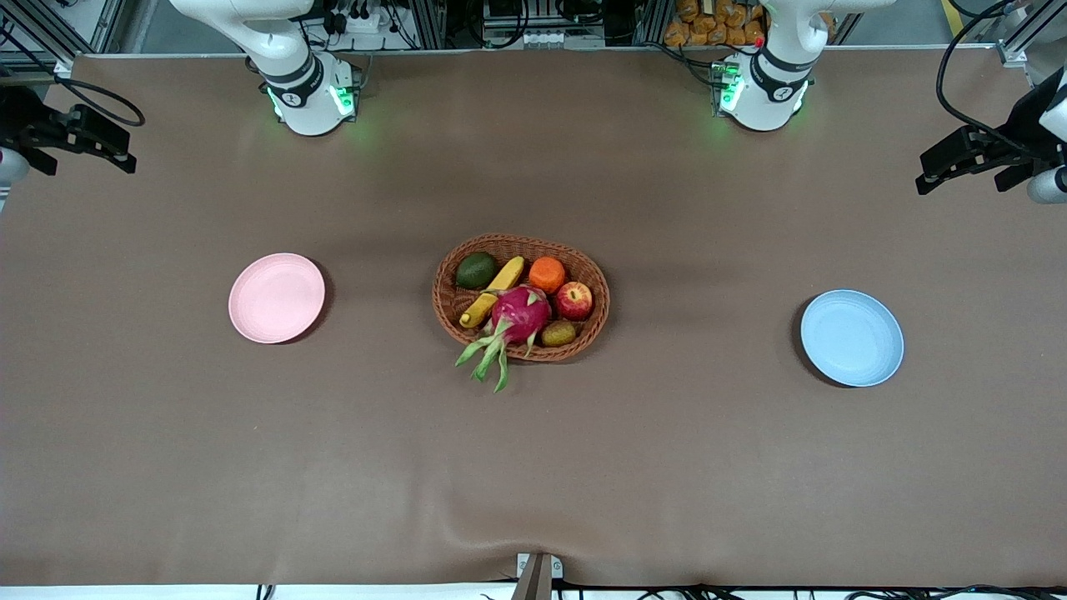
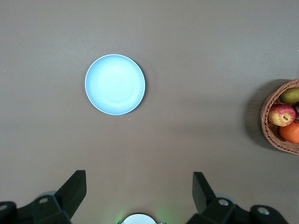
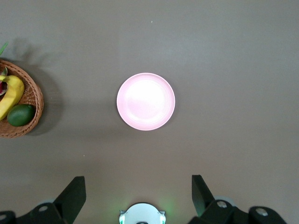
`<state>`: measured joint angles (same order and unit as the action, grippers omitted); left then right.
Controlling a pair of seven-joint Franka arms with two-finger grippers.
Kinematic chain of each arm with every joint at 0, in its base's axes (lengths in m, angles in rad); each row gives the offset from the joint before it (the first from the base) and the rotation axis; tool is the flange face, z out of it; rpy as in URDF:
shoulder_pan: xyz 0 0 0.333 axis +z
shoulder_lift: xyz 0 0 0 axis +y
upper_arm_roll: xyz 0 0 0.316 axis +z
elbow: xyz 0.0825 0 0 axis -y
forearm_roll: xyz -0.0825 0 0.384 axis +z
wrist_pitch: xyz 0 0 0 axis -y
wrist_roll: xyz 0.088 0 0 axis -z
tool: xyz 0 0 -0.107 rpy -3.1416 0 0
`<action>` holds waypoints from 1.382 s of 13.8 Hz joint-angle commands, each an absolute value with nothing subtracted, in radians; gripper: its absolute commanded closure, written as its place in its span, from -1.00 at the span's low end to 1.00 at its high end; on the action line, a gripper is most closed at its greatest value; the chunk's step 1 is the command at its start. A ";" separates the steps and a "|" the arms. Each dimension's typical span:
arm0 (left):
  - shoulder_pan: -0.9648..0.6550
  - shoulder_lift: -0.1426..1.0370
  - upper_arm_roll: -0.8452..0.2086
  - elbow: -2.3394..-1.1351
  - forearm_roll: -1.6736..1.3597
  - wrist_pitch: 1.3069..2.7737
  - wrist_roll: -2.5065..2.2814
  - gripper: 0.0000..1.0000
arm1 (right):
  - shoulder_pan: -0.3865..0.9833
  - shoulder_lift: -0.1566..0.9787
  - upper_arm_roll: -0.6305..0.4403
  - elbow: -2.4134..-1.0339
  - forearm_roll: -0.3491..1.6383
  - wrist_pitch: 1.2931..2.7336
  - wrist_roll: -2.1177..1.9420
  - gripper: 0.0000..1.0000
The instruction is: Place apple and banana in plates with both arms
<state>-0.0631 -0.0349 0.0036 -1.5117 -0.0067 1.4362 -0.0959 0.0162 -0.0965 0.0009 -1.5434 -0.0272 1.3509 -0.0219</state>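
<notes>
Both grippers sit parked high at the table's ends, and you have nothing in hand yet. Your left gripper (image 2: 138, 196) hangs over the left arm's end of the brown table (image 1: 533, 467), fingers spread wide, holding nothing, touching nothing. Your right gripper (image 3: 138, 196) mirrors it over the right arm's end, jaws just as wide and empty.

Look at the layout: the oval brown wicker basket (image 1: 593, 317) stands mid-table between the two arms, so either one should be able to reach it. Inside it, the small round red apple with yellowish patches (image 1: 574, 301) lies on the side toward the left arm, beside the round orange fruit (image 1: 547, 274). The long yellow banana with a darker tip (image 1: 493, 291) lies slanted on the side toward the right arm, between the dark green avocado (image 1: 477, 270) and the magenta dragon fruit (image 1: 521, 313), which looks to press against it.

The pale blue round plate (image 1: 852, 337) waits bare toward the left arm's end, well apart from the basket; the pale pink round plate (image 1: 277, 297) does the same toward the right arm's end. That split reads as intended: apple to blue with your left arm, banana to pink with your right. Neither fruit is moved yet, so the task is at its start. Mind the dragon fruit crowding the banana when you go in.
</notes>
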 commanded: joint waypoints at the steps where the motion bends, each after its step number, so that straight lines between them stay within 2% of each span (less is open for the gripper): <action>1: -0.061 -0.026 0.005 -1.509 -0.023 1.428 -0.075 -1.00 | 0.011 -0.098 0.009 -1.497 -0.029 1.316 -0.009 -1.00; 8: -0.133 0.092 -0.005 -1.502 -0.107 1.437 -0.094 -1.00 | 0.009 -0.098 0.008 -1.496 -0.029 1.318 -0.009 -1.00; 12: -0.164 0.217 -0.015 -1.502 -0.230 1.509 -0.095 -1.00 | 0.020 -0.097 0.014 -1.496 -0.020 1.328 -0.005 -1.00; 14: -0.237 0.271 -0.015 -1.503 -0.232 1.566 -0.129 -1.00 | 0.041 -0.087 0.021 -1.503 -0.002 1.379 0.049 -1.00; 19: -0.344 0.369 -0.018 -1.500 -0.239 1.681 -0.270 -1.00 | 0.169 0.018 0.021 -1.511 -0.006 1.466 0.390 -1.00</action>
<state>-0.3323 0.3338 -0.0244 -1.5211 -0.2241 1.6445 -0.2521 0.1296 -0.0274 0.0264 -1.5193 -0.0132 1.4494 0.2671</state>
